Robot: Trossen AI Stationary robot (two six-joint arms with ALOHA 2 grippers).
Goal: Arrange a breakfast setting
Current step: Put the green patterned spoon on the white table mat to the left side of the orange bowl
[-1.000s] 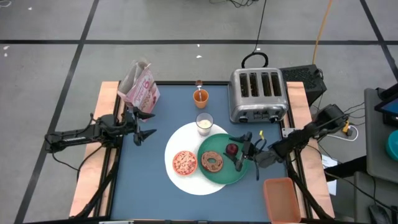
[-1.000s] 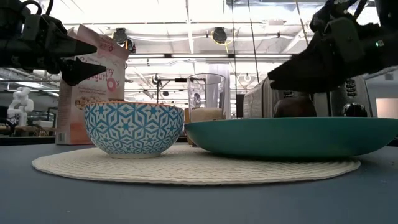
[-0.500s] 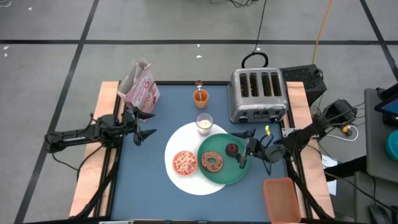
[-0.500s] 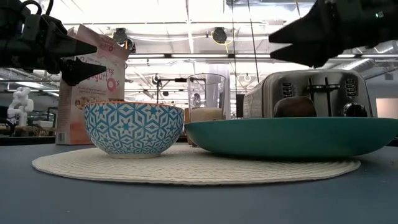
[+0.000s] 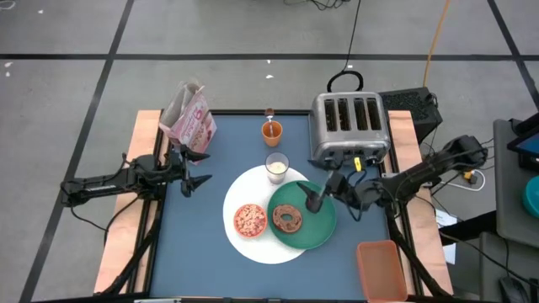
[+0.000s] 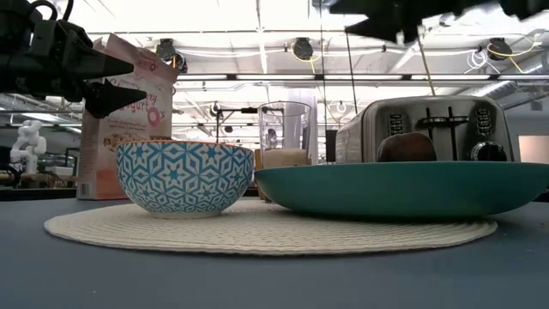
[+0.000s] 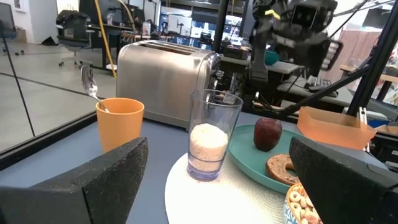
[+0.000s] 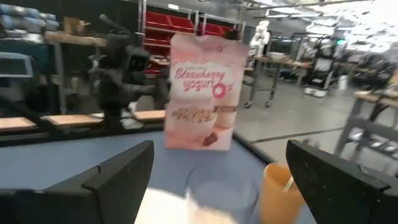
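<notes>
The large white plate (image 5: 253, 241) carries the cereal-filled bowl (image 5: 250, 220), blue-and-white patterned outside, and the green plate (image 5: 310, 232). The brown bagel (image 5: 289, 219) and dark red fruit (image 7: 267, 134) lie on the green plate. My right gripper (image 5: 322, 193) is open, high above the fruit, and hides it in the high view. The milk glass (image 5: 277, 167) stands at the white plate's far edge. The orange cup (image 5: 271, 130) holds the spoon (image 5: 269, 112). My left gripper (image 5: 192, 169) is open and waits at the table's left.
The silver toaster (image 5: 349, 126) stands at the far right, close behind my right gripper. The pink cereal box (image 5: 189, 118) stands at the far left corner. An orange container (image 5: 383, 269) sits on the table's near right corner. Bare blue table lies on the near left.
My right gripper has risen from beside the fruit to well above the green plate, drifting toward the table's far edge, and has tipped up toward level. The fruit stays on the green plate.
</notes>
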